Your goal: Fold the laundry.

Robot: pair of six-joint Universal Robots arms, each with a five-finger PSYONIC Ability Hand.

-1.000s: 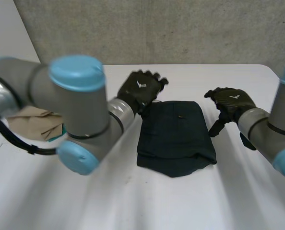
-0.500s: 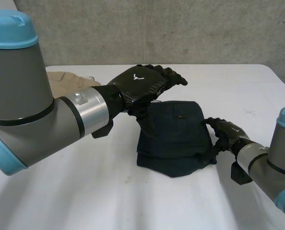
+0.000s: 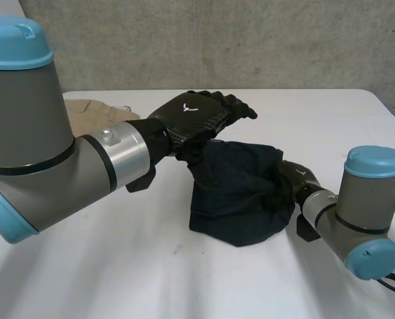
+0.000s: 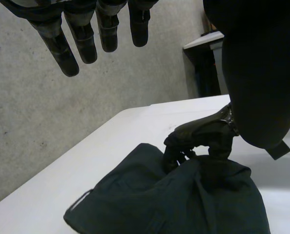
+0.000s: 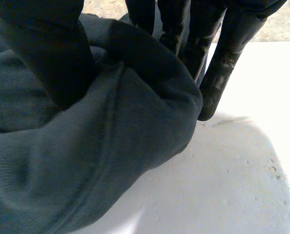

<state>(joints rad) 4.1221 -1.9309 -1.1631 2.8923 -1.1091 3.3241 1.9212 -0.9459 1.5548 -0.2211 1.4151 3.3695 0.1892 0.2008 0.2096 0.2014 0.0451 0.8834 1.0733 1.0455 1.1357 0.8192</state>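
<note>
**As the right edge is raised, the garment is gripped**

Where the dark garment (image 3: 241, 193) lay flat in the middle of the bench (image 3: 184, 279) half a second ago, its right edge is now seen lifted and bunched. That edge is pinched by the right hand (image 3: 292, 178). In the right wrist view the cloth (image 5: 86, 146) is clamped between the thumb and the fingers (image 5: 223, 63), and a thick roll of fabric is gathered in the grip. The left side of the garment is left lying on the bench.

The left hand (image 3: 194, 119) has hardly been moved in that time. It is held above the far left corner of the garment, with its fingers (image 4: 81, 34) straight and spread, and nothing is grasped by it.

A tan cloth (image 3: 98, 109) is left at the far left, well apart from the work.

It is judged that the garment has only been gripped by its right edge. The lifted edge has not yet been carried across or laid down, so most of the task is left to be done.
</note>
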